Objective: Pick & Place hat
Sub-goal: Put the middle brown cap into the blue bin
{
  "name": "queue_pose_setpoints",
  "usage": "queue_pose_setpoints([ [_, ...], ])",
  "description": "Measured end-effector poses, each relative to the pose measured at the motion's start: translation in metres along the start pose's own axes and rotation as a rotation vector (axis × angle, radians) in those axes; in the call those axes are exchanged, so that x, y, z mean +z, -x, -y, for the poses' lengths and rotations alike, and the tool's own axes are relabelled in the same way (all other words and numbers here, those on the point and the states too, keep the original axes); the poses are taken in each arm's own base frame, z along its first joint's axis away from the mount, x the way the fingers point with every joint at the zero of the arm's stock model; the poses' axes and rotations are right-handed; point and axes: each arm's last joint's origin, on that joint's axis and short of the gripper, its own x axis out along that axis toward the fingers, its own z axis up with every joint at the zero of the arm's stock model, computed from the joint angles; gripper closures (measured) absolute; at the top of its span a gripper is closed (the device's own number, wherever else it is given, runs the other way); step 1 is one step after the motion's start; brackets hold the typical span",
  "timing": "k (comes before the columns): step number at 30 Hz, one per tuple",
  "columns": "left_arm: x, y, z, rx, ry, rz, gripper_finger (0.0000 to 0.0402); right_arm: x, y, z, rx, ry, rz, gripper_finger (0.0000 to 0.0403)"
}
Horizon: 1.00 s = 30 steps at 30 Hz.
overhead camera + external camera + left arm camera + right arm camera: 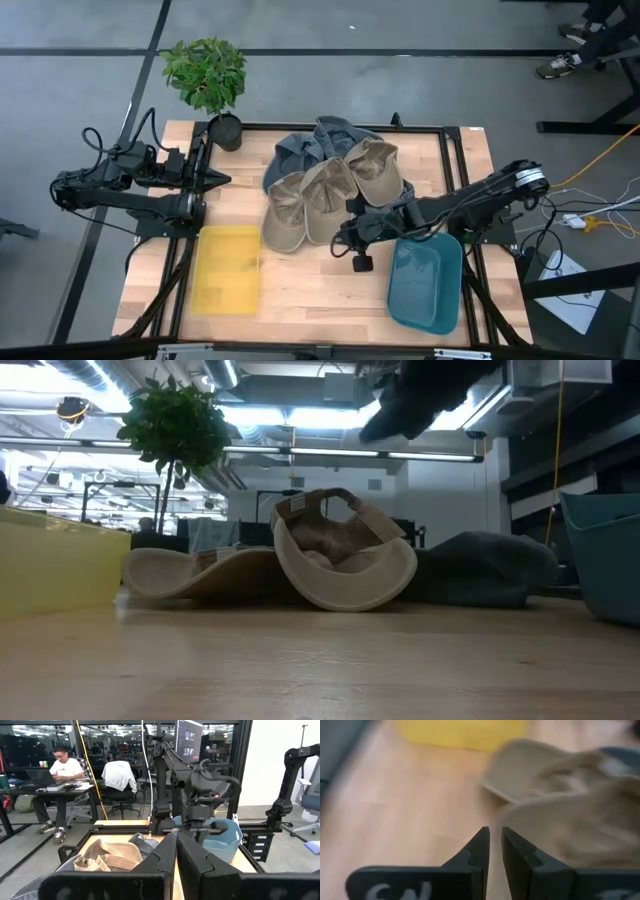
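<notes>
Three tan caps [328,200] lie hollow-up in a cluster at the table's middle, with blue-grey caps [310,145] behind them; the low view shows one tan cap [345,560] with its hollow facing the camera. My right gripper [338,242] hovers slightly open above the table at the near edge of the tan caps [570,795], well off the surface in the low view [420,400]. It holds nothing. My left gripper [215,180] waits shut at the table's left side, pointing toward the caps [107,857].
A yellow bin [228,268] sits at the near left and a teal bin [425,282] at the near right, under the right arm. A potted plant [208,75] stands at the far left corner. Bare wood lies between the bins. A person sits beyond the table [62,767].
</notes>
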Motion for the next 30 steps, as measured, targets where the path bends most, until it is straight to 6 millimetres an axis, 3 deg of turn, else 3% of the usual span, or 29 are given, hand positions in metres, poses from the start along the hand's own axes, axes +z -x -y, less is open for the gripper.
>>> queue_pose_setpoints([
  [8, 0.0, 0.0, 0.0, 0.0, 0.0, 0.0, 0.039, -0.004, -0.008, 0.022, -0.367, 0.104, -0.051, 0.0299],
  [16, 0.0, 0.0, 0.0, 0.0, 0.0, 0.0, 0.0394, -0.014, -0.013, 0.069, -0.644, 0.009, -0.157, 0.0201],
  [24, 0.0, 0.0, 0.0, 0.0, 0.0, 0.0, 0.0389, -0.029, -0.027, 0.112, -0.734, -0.175, -0.203, 0.0167],
  [30, 0.0, 0.0, 0.0, 0.0, 0.0, 0.0, 0.0394, -0.041, -0.043, 0.126, -0.609, -0.282, -0.236, 0.0167],
])
